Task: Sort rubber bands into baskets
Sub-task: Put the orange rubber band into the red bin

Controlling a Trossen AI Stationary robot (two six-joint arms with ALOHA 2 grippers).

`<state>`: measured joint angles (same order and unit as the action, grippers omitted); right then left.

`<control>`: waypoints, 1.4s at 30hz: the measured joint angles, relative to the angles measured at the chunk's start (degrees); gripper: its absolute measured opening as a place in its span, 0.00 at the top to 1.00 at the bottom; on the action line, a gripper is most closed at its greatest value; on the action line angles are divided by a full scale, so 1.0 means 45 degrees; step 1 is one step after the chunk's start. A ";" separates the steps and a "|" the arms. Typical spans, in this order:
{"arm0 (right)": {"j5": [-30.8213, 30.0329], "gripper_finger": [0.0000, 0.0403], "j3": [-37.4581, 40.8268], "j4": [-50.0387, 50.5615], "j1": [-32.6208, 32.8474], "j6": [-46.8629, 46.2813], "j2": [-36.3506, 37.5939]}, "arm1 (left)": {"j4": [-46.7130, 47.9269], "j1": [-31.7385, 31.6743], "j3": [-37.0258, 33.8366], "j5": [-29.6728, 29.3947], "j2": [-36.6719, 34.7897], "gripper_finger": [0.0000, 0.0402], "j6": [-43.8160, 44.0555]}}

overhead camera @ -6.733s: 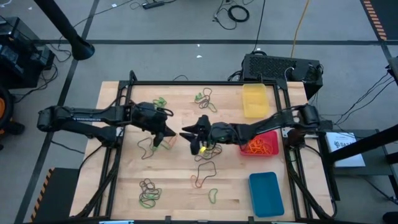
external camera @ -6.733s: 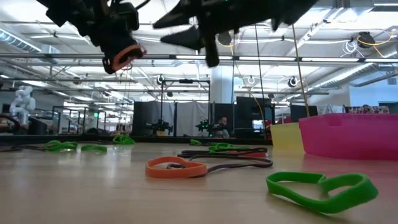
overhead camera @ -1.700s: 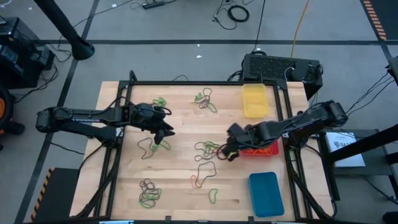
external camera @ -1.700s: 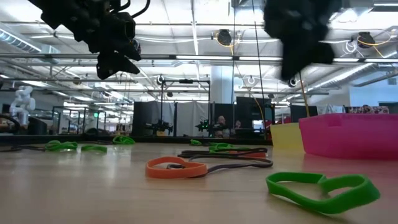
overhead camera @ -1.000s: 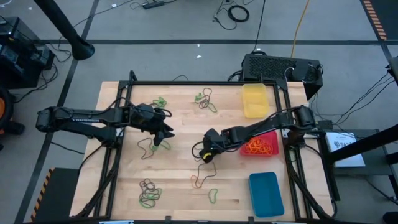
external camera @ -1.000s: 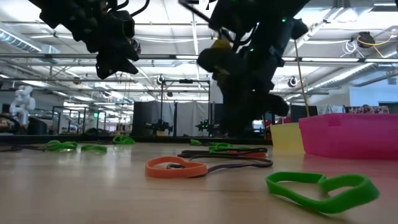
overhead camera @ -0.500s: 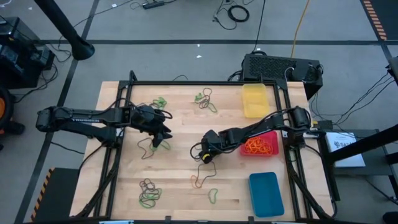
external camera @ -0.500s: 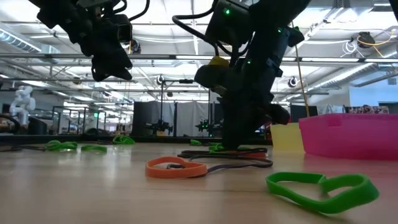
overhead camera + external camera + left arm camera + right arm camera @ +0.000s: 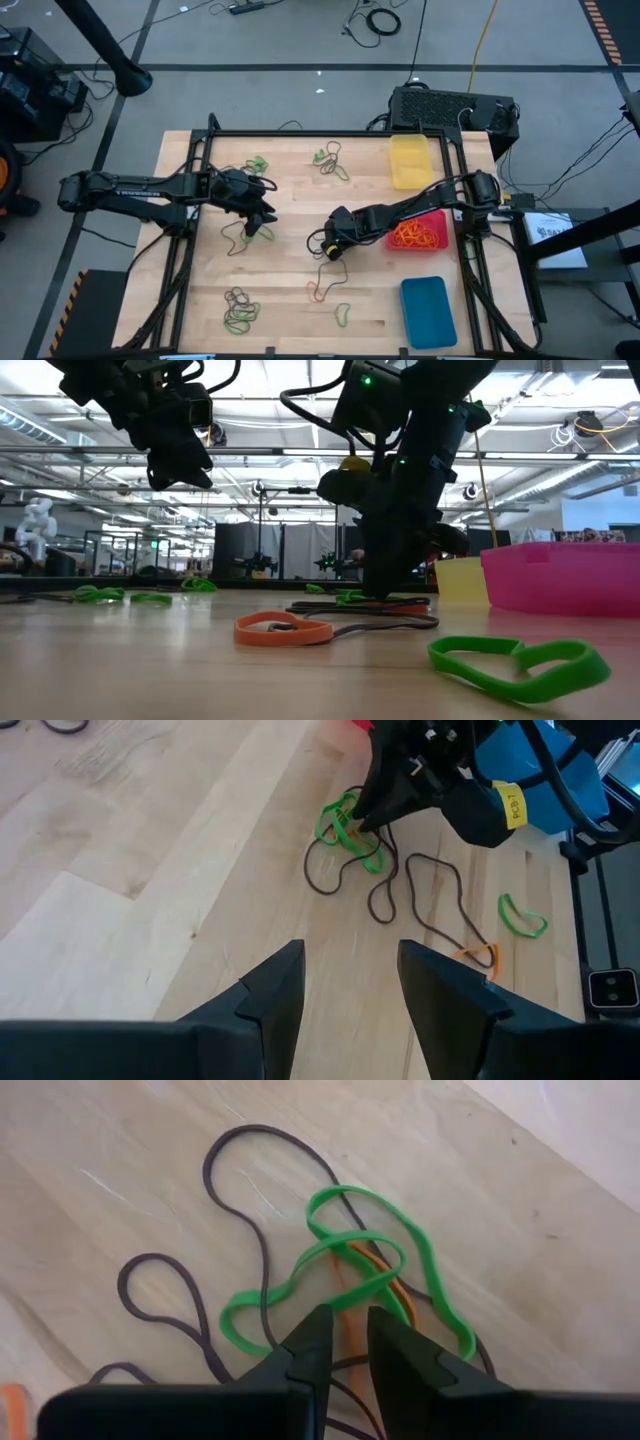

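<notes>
Right gripper down on the tangle of bands at mid-table.

From above, the right gripper (image 9: 333,243) sits on a knot of thin green, orange and dark rubber bands (image 9: 327,238), with the red plastic basket (image 9: 437,217) just behind the arm; the left gripper (image 9: 262,215) hangs well apart. At table height, the right arm stands straight down on that knot. The right wrist view shows the fingers nearly closed, not yet pinching an orange rubber band (image 9: 350,1315) under a green loop (image 9: 330,1270). The left wrist view shows its own fingers (image 9: 270,990) spread and empty.
</notes>
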<state>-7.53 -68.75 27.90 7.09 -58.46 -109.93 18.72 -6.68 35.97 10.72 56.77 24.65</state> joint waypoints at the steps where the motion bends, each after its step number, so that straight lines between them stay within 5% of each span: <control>1: 0.0000 0.85 0.0000 -0.0023 0.0000 -0.0004 0.0000 | 0.0000 0.0000 0.0000 0.0004 0.0000 0.58 0.0003; 24: 0.0587 0.85 0.0323 -0.1375 0.0251 -0.0677 -0.0837 | 0.0067 0.0015 0.0000 -0.0005 0.0000 0.58 -0.0004; 30: 0.0341 0.96 0.0312 -0.1102 0.0350 -0.1160 -0.0696 | 0.0219 0.0015 0.0000 -0.0005 0.0000 0.58 -0.0070; 36: -0.0287 0.99 -0.0875 0.2048 0.0336 -0.0533 -0.0512 | 0.0384 0.0015 0.0000 -0.0005 0.0000 0.58 -0.0246; 42: -0.1881 1.00 -0.3980 0.6552 0.0282 0.0537 -0.0286 | 0.0359 0.0015 0.0000 -0.0005 0.0000 0.58 -0.0273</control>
<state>-16.00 -86.66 57.39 8.36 -56.04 -111.22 20.34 -6.61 35.97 10.70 56.77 23.42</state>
